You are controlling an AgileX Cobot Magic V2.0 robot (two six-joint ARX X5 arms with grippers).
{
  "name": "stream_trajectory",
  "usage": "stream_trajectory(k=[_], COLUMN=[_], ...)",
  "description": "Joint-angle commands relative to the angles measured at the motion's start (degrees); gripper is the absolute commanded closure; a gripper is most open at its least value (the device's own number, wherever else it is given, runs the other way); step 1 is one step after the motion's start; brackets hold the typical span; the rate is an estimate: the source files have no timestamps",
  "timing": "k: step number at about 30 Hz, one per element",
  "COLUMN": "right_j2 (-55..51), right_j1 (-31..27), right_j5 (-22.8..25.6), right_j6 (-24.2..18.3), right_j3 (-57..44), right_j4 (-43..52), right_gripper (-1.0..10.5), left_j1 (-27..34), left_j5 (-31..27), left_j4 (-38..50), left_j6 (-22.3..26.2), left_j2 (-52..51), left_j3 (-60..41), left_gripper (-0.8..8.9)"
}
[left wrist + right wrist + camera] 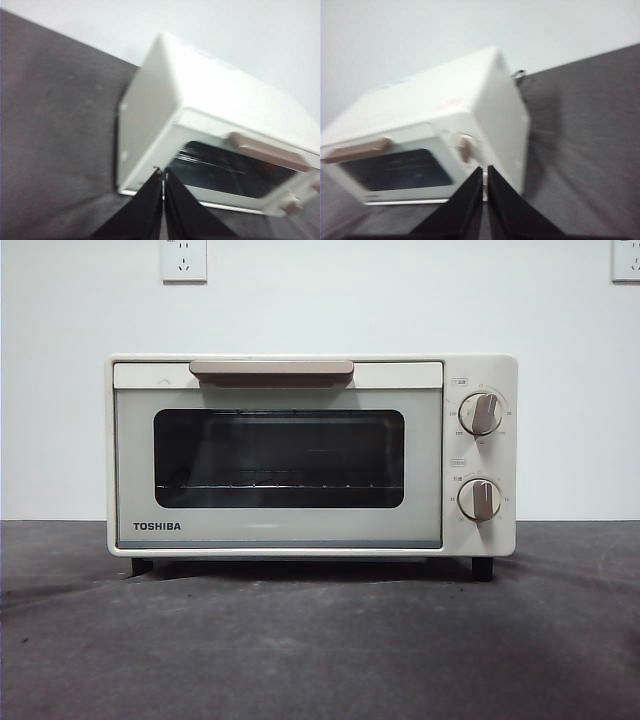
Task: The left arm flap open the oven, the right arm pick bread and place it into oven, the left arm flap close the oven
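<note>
A cream TOSHIBA toaster oven [310,455] stands centred on the dark bench [320,650], door shut, beige handle [271,369] along its top edge. The left pincer [163,175] and right pincer [485,172] are in front of the oven, off toward its two sides, each closed with nothing held.

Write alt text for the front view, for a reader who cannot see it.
A cream-white TOSHIBA toaster oven stands centred on a dark grey table against a white wall, its dark glass door shut and a wire rack visible inside. A beige bar handle runs along the door's top, and two beige knobs sit one above the other beside the door. No arm or bread shows.
</note>
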Motion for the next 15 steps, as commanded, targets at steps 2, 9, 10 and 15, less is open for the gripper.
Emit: stream_trajectory(k=[2,9,10,15], right_j2=[5.49,13.4,14.6,19.54], right_j1=[-0.04,0.68,0.96,3.43], right_j5=[-4.7,-12.57,-13.86,-17.11], right_j6=[-0.7,-6.29,-7.93,-16.55], right_j3=[6.19,16.46,18.01,24.35], right_j4=[-0.33,-6.03,-7.82,-16.76], right_gripper=[9.4,9.4,9.4,9.4], left_j1=[-2.43,-4.26,-4.57,-6.1], left_j5=[2.01,11.45,13.11,20.28], left_j4=[-2.45,-9.27,-10.03,-14.67], left_j6=[4.68,11.34,12.57,16.76], left_j2=[5.9,16.44,17.59,21.33], left_j3=[8.68,21.84,23.41,29.14], left_gripper=[8.03,8.03,8.03,8.03])
